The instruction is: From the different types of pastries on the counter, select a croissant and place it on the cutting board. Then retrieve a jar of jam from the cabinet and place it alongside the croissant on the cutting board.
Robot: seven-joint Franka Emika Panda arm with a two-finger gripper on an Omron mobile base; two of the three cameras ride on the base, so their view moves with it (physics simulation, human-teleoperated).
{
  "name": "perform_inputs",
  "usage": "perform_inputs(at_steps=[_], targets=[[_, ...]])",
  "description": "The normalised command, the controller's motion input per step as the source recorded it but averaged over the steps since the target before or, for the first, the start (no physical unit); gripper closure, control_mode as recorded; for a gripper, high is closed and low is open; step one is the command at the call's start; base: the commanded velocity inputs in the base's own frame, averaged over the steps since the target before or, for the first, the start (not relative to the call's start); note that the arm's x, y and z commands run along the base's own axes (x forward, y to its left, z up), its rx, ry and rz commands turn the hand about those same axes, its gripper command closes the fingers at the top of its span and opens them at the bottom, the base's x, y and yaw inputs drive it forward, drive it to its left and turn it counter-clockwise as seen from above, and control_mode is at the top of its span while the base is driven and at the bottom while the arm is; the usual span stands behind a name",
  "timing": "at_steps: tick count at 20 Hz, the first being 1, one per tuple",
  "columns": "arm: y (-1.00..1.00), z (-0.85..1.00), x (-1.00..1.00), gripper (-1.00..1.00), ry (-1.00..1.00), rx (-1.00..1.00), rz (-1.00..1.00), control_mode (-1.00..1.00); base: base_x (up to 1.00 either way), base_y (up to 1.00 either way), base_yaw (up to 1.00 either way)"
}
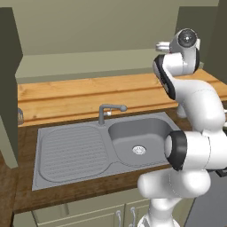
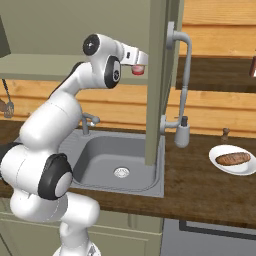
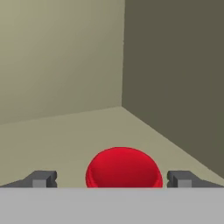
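Arm reaching into the wall cabinet for the jam.

The white arm's two-finger gripper point(image 3: 112, 178) is inside the dull olive-grey cabinet point(image 3: 175, 78), its dark fingertips point(image 3: 41, 178) spread wide on either side of the small squat red jar of jam point(image 3: 122, 168), which sits on the pale shelf between them with gaps on both sides, not yet pinched. Judging by this, the jam step is midway: grasping, lifting out and carrying to the cutting board remain. A brown pastry point(image 2: 233, 159) lies on a white plate point(image 2: 220, 151) on the dark wood counter point(image 2: 200, 190).
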Motion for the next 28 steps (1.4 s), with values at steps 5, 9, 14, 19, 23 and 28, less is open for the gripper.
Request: perform_inputs(at_steps=[5,9,14,19,23,28], targets=[[-0.01,-0.30,0.17,-1.00,0.01,0.00,0.00,-1.00,0.00,0.00,0.00],[0.00,-0.21,0.19,-1.00,0.03,0.00,0.00,-1.00,0.00,0.00,0.00],[-0.01,-0.19,0.13,1.00,0.03,0.00,0.00,-1.00,0.00,0.00,0.00],[-0.12,-0.20,0.03,1.00,0.02,0.00,0.00,-1.00,0.00,0.00,0.00],[-0.02,0.00,-0.02,1.00,0.00,0.01,0.00,-1.00,0.00,0.00,0.00],[0.03,0.00,-0.09,1.00,0.00,0.00,0.00,-1.00,0.00,0.00,0.00]])
